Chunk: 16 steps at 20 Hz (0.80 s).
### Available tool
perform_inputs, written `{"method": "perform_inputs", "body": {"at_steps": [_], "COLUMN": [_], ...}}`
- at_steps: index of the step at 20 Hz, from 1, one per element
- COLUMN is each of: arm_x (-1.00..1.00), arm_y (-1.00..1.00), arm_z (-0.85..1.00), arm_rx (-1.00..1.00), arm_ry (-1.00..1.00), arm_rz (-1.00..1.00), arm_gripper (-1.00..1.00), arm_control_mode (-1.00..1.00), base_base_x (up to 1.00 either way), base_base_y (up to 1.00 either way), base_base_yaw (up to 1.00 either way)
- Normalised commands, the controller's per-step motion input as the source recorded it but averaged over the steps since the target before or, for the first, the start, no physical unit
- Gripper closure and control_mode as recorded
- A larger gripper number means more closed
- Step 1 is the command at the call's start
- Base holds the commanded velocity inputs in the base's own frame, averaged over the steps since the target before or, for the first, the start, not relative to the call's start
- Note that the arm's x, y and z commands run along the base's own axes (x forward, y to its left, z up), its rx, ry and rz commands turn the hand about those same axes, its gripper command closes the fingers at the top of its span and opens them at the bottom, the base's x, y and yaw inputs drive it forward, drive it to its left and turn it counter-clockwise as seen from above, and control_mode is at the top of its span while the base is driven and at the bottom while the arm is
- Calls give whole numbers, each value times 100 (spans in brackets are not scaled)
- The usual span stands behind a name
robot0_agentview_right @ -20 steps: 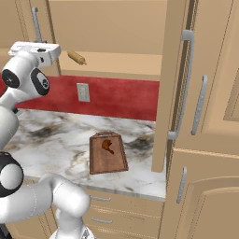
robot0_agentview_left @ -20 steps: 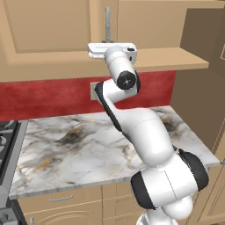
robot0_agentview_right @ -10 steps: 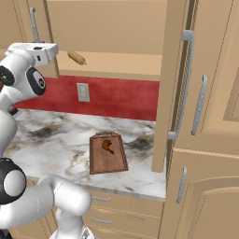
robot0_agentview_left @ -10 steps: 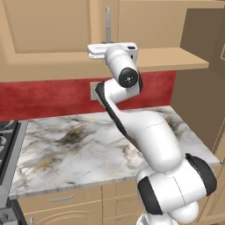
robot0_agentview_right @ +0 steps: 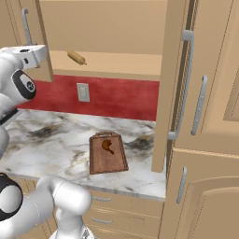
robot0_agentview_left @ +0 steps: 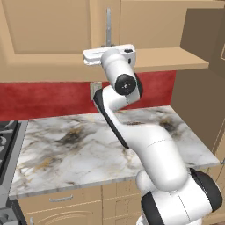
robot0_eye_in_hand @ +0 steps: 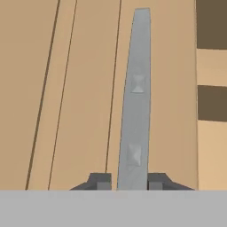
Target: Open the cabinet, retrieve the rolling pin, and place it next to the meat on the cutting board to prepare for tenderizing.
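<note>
Gripper (robot0_eye_in_hand: 128, 181) is seen with its two dark finger tips close on either side of the left door's silver bar handle (robot0_eye_in_hand: 135, 102); whether the bar is actually pinched cannot be told. Cabinet (robot0_agentview_right: 107, 37) stands with its right door swung open. Rolling pin (robot0_agentview_right: 76, 57) lies on the lower cabinet shelf, angled, well above the cutting board (robot0_agentview_right: 107, 154) bearing the meat (robot0_agentview_right: 108, 145). The pin is judged light, rigid, smooth and prone to roll; a grasp across the thick middle barrel is advised, not the thin tapered ends.
</note>
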Motion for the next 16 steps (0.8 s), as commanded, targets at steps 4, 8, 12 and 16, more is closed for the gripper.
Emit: {"method": "perform_inputs", "body": {"at_steps": [4, 8, 12, 16], "arm_x": [-41, -49, -62, -69], "arm_y": [55, 65, 74, 83], "arm_z": [-22, -22, -27, -25], "arm_rx": [-4, -4, -5, -3], "arm_ry": [0, 0, 0, 0], "arm_rz": [0, 0, 0, 0], "arm_gripper": [100, 100, 100, 100], "arm_control_mode": [-100, -100, -100, -100], "base_base_x": [0, 0, 0, 0], "base_base_y": [0, 0, 0, 0], "base_base_yaw": [0, 0, 0, 0]}}
